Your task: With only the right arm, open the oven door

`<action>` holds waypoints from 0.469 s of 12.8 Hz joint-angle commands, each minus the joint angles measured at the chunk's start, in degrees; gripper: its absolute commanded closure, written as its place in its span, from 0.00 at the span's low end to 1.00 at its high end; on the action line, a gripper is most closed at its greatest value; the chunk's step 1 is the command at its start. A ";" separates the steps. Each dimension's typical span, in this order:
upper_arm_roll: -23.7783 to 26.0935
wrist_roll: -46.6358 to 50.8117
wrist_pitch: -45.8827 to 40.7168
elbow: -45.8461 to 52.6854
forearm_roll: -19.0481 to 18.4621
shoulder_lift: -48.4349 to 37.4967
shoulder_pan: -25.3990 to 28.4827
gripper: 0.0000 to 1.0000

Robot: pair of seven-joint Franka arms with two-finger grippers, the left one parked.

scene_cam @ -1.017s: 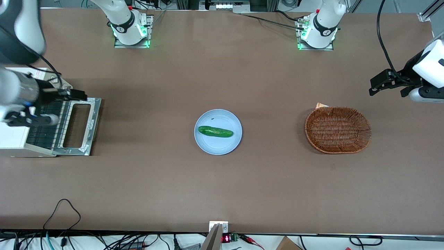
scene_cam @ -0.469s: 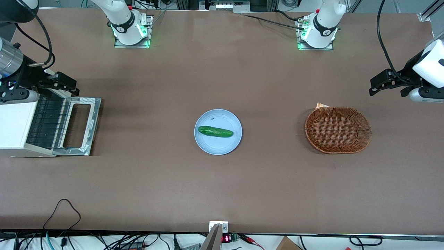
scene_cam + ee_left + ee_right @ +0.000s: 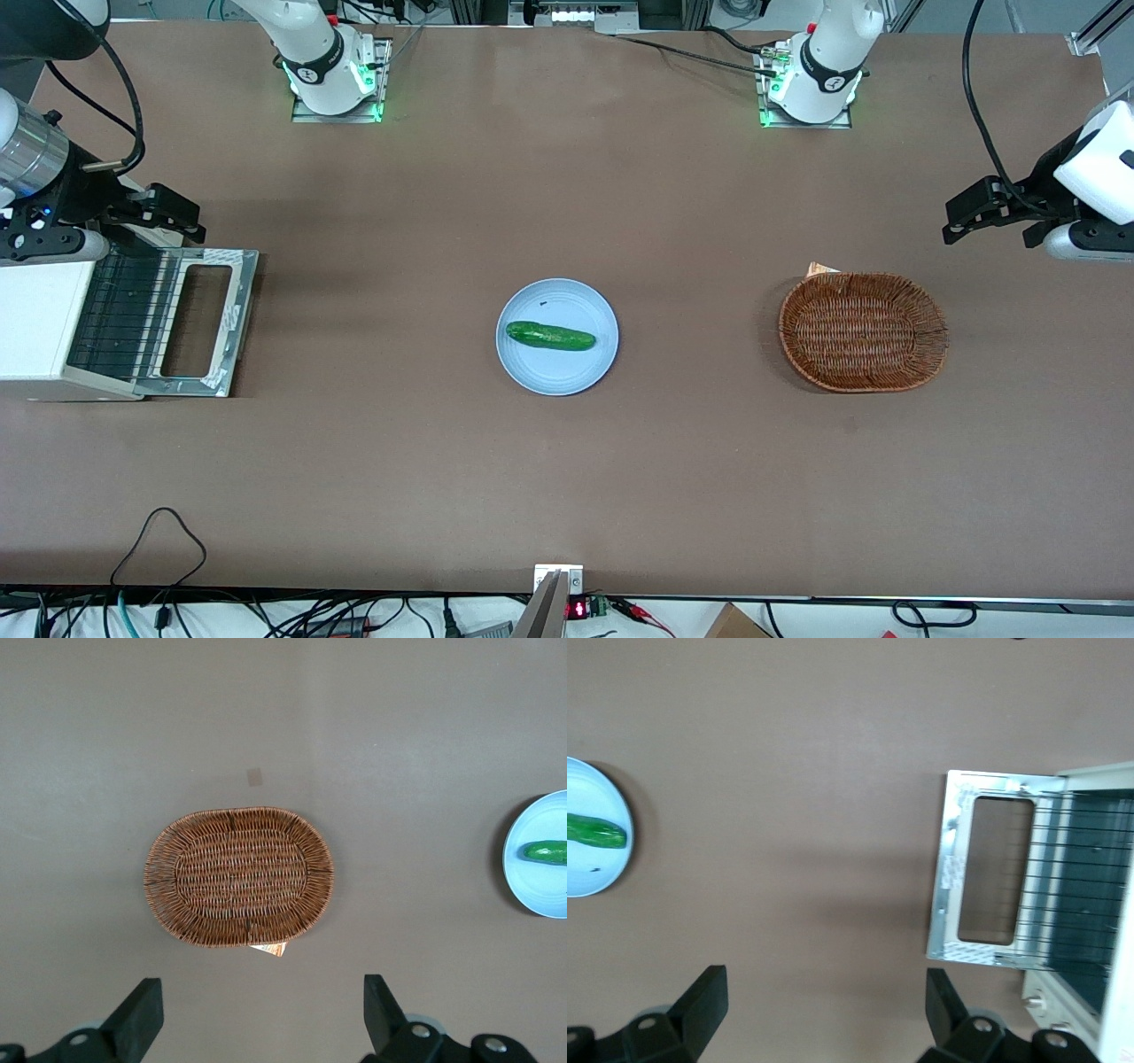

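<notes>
The oven door (image 3: 205, 321) lies folded down flat on the table in front of the white oven body (image 3: 35, 319), its shiny metal inner face up and its window showing the table through it. The dark wire rack (image 3: 124, 310) inside the oven is exposed. The door also shows in the right wrist view (image 3: 992, 870). My right arm's gripper (image 3: 182, 217) hangs above the table, a little farther from the front camera than the door, apart from it. Its fingers (image 3: 700, 997) are spread wide and hold nothing; its midpoint in the right wrist view (image 3: 824, 992) is over bare table.
A light blue plate (image 3: 576, 306) with a green cucumber (image 3: 549, 336) sits mid-table. A brown wicker basket (image 3: 864, 330) stands toward the parked arm's end. Both arm bases are at the table edge farthest from the front camera.
My right arm has drawn back from over the oven and door, away from the front camera. In the last half second it hardly moved. The door has stayed flat down.
</notes>
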 commanded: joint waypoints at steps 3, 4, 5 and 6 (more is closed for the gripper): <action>1.09 0.23 0.15 -0.56 -1.40 -0.98 -0.59 0.01; 1.09 0.06 0.06 -0.56 -1.40 -0.98 -0.59 0.01; 1.09 0.23 0.06 -0.56 -1.40 -0.98 -0.51 0.01; 1.09 0.23 0.15 -0.56 -1.31 -0.98 -0.51 0.01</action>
